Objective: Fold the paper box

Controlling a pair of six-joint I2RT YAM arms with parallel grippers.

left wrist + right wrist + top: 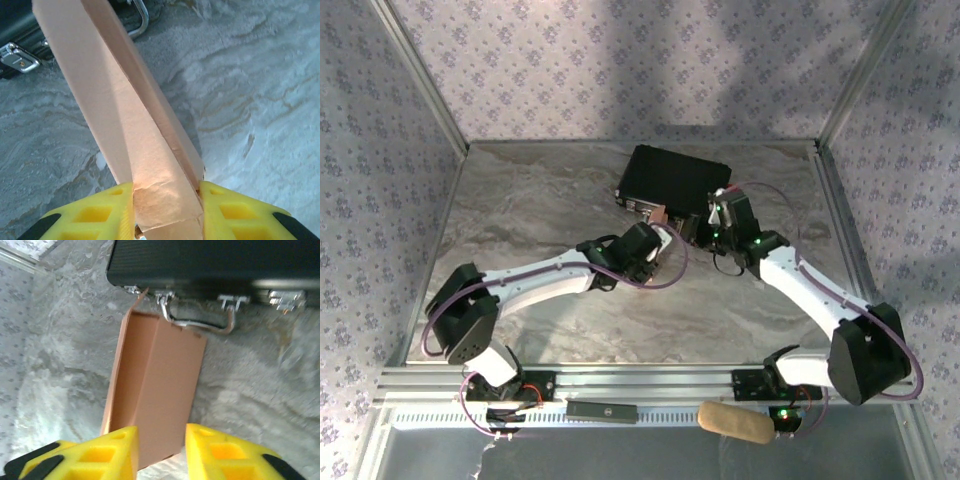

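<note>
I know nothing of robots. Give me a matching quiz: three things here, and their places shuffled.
1. salmon-orange cardboard paper box
2. black hard case with metal latches
3. tan padded roll

A. on the near metal rail, right of centre
B. between yellow gripper fingers
C. flat on the marbled table's far side

Pairs: 1-B, 2-C, 3-A

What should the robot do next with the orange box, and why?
Probably open the right gripper wider for the paper box. Its fingers are still short of the box, while the left gripper looks pinched on it, and the box is only partly folded.
</note>
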